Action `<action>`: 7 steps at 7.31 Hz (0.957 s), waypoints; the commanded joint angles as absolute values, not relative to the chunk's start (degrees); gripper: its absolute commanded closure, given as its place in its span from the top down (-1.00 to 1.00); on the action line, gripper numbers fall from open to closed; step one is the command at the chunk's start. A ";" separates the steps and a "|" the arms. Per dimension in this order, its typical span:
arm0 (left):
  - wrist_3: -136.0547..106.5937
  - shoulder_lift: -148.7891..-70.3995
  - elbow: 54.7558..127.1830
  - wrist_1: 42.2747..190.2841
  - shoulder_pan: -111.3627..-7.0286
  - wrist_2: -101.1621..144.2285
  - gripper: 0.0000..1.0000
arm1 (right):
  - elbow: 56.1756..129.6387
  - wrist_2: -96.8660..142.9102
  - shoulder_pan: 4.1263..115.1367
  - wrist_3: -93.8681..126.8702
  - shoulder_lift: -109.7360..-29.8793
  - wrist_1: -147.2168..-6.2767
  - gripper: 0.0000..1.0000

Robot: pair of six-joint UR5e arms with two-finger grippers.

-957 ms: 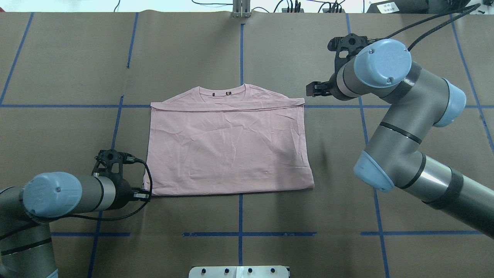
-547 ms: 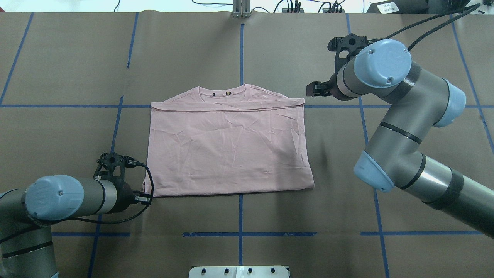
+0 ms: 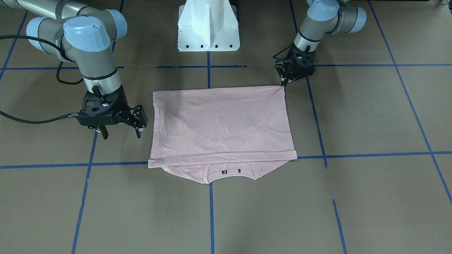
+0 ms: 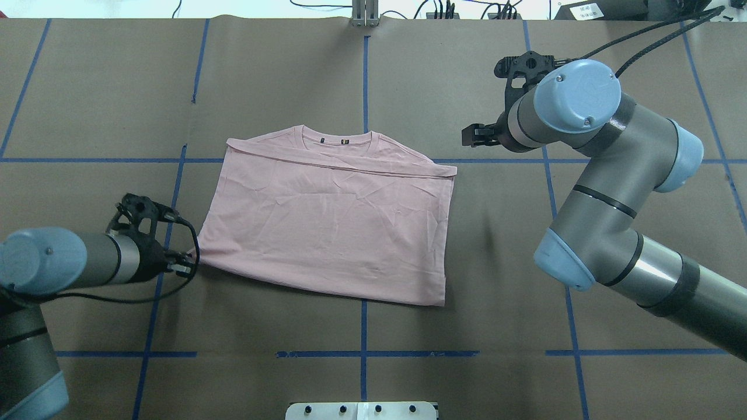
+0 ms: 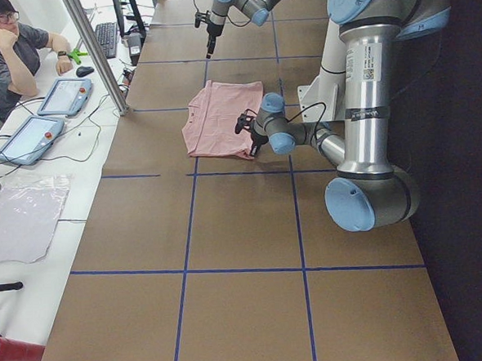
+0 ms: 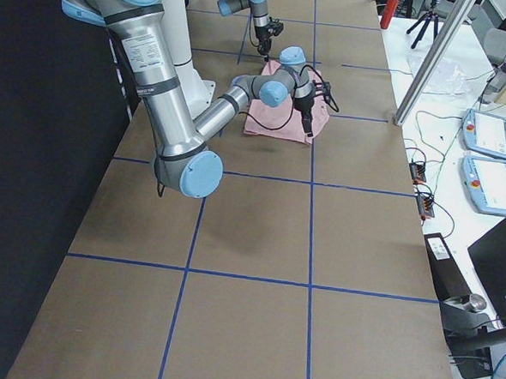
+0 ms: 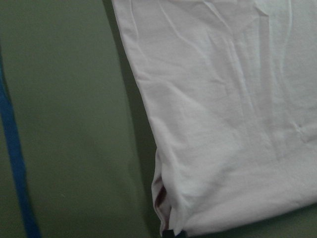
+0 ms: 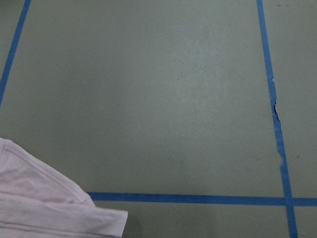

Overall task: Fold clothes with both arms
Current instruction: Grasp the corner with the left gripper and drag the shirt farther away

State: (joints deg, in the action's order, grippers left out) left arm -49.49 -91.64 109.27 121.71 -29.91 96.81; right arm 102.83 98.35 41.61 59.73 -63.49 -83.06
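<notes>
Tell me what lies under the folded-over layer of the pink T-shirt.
Of the pink T-shirt, only the collar and shoulder strip stick out beyond the folded layer's far edge. Everything else beneath that layer is hidden.

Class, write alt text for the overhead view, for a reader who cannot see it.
A folded pink T-shirt lies askew on a brown table marked with blue tape lines, its lower left corner pinched by the left gripper. The right gripper hovers beside the shirt's upper right corner, apart from it.
</notes>
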 commanded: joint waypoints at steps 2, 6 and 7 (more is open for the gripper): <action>-32.38 -109.43 86.15 121.73 -47.85 97.03 -1.00 | 102.66 98.26 41.57 59.85 -63.54 -83.06 1.00; -29.10 -132.18 49.41 135.26 -54.14 93.11 -1.00 | 102.75 97.91 41.40 63.46 -62.84 -82.79 1.00; -27.96 -131.75 49.74 135.70 -54.05 93.16 0.98 | 102.74 97.82 41.31 63.81 -62.84 -82.71 1.00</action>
State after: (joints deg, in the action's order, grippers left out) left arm -29.05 -130.74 51.76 134.59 -53.78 94.18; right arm 102.75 97.94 41.37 63.27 -62.89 -82.80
